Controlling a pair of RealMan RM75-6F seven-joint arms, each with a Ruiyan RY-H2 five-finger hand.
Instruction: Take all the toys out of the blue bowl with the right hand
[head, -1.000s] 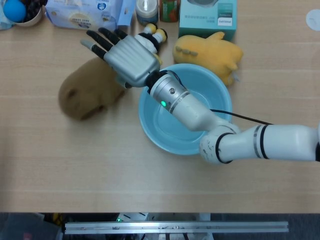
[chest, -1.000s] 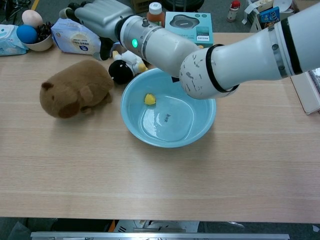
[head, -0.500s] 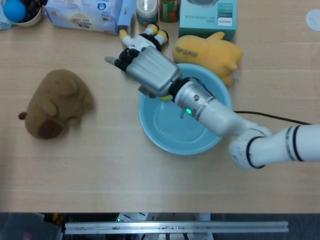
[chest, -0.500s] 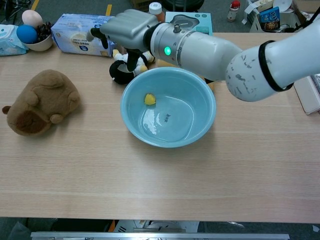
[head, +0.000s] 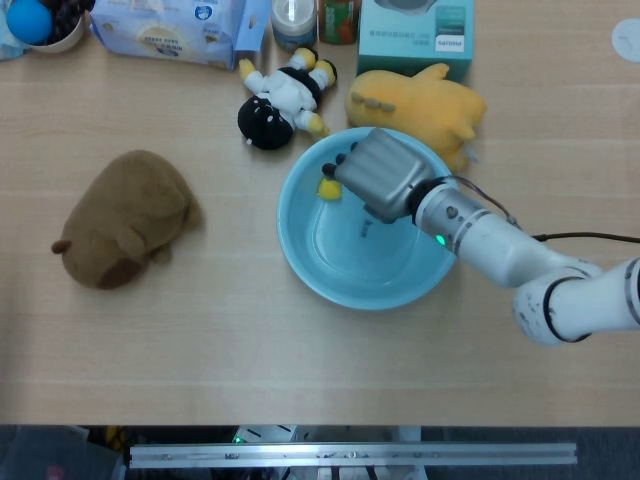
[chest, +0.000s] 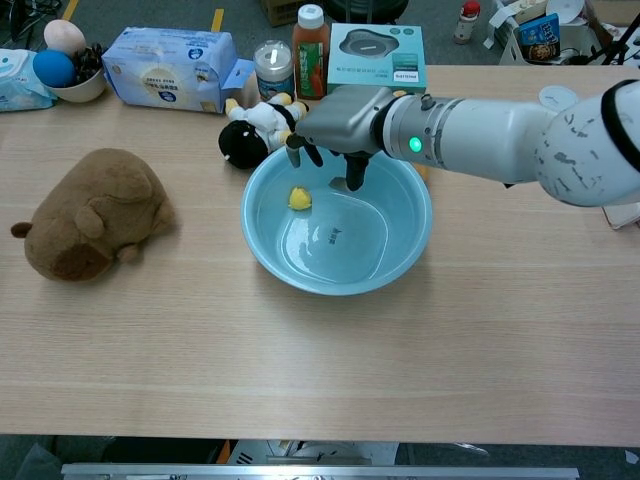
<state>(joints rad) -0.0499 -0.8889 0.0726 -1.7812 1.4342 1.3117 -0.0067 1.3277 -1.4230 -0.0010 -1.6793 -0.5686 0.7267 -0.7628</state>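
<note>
The right hand (head: 378, 178) has come back from the left part of the tabletop (head: 200, 340) and now hangs over the blue bowl (head: 330, 280), above the bowl's far-left part. A second ago it was stretched out past the bowl's far-left rim, with the fingers spread above the brown plush toy (head: 125, 218); half a second ago it was above the rim beside the black-and-white toy (head: 280, 100). In the chest view the right hand (chest: 345, 122) points its fingers (chest: 354, 172) down into the bowl (chest: 400, 250), apart from one another and holding nothing. They appear to stand just beside the small yellow toy (chest: 299, 199) without touching it, though the view does not settle this.

The small yellow toy (head: 328, 188) lies where it lay before, inside the bowl on the sloping wall near the far-left rim. The brown plush toy (chest: 85, 215) has changed place: a second ago it lay close to the bowl, under the hand, and now it rests on its side near the left edge of the tabletop, well apart from the bowl. The black-and-white toy (chest: 250, 135) lies on the tabletop just beyond the bowl's far-left rim, fully uncovered now. The yellow plush toy (head: 420, 105) sits behind the bowl toward the far edge, unmoved. The left hand is in neither view.
</note>
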